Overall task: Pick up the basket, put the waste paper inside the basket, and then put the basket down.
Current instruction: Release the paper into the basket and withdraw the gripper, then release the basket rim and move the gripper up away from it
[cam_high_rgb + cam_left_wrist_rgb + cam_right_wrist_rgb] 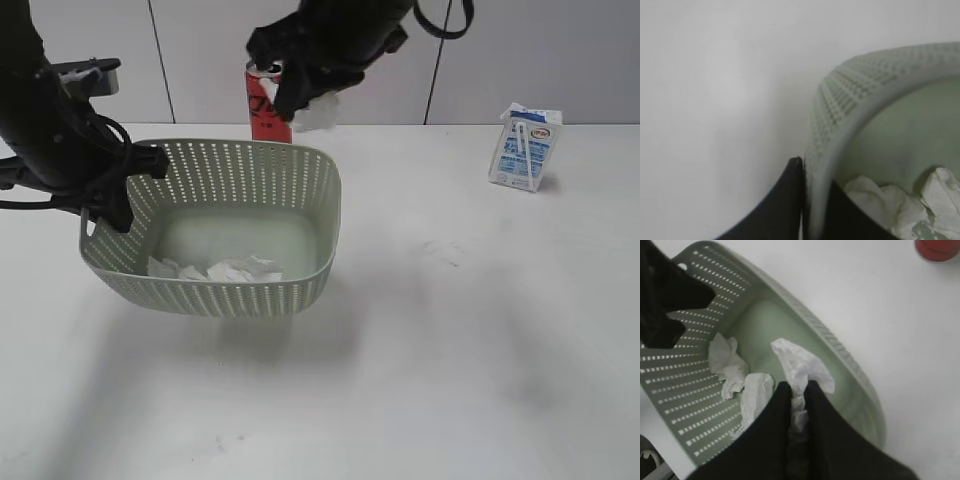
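Observation:
The pale green lattice basket (310, 190) is held tilted above the white table. My left gripper (125, 190) is shut on its left rim, one finger on each side of the wall (815, 200). Two white paper wads (215, 268) lie on the basket floor; they also show in the right wrist view (727, 365) and the left wrist view (890, 200). My right gripper (300, 100) is above the basket's far rim, shut on a third wad (318, 112); in the right wrist view that wad (800, 365) hangs over the basket floor (760, 325).
A red drink can (265, 115) stands behind the basket, partly hidden by my right gripper. A blue-and-white drink carton (525, 148) stands at the back right. A pale wall runs behind the table.

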You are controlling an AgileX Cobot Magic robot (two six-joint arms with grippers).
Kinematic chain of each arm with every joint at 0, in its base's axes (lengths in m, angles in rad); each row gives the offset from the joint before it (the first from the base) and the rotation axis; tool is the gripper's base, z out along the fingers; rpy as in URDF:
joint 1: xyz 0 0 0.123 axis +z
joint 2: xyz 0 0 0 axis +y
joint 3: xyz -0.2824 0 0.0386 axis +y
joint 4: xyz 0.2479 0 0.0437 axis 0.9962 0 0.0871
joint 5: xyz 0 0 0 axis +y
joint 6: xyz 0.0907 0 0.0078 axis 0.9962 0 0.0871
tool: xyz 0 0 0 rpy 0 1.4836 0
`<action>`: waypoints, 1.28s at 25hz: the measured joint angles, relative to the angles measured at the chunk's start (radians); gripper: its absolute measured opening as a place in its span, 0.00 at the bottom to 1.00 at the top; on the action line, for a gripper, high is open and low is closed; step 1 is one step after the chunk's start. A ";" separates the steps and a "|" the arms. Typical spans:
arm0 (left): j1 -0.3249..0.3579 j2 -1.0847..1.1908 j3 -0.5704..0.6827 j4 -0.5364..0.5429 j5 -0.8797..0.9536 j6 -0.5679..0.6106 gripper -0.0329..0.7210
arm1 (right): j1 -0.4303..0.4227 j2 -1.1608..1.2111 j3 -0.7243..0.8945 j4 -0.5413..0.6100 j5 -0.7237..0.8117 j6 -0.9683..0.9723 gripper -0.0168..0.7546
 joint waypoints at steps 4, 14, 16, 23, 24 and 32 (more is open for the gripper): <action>0.000 0.000 0.000 -0.001 -0.001 0.000 0.04 | 0.053 0.024 0.000 0.024 0.016 -0.047 0.19; 0.000 0.000 0.000 -0.010 0.017 0.000 0.04 | 0.051 0.052 -0.026 0.042 0.110 -0.035 0.83; 0.000 0.000 0.000 -0.010 0.027 0.000 0.04 | 0.033 0.039 -0.046 0.005 0.125 -0.025 0.83; 0.000 0.000 0.000 -0.022 0.042 0.000 0.04 | -0.216 -0.002 -0.061 -0.072 0.181 0.000 0.82; 0.000 0.000 0.000 -0.029 0.042 0.000 0.04 | -0.265 -0.003 -0.061 -0.078 0.182 0.008 0.82; 0.000 0.000 0.000 -0.063 0.056 0.000 0.04 | -0.533 -0.070 -0.051 -0.227 0.186 0.070 0.79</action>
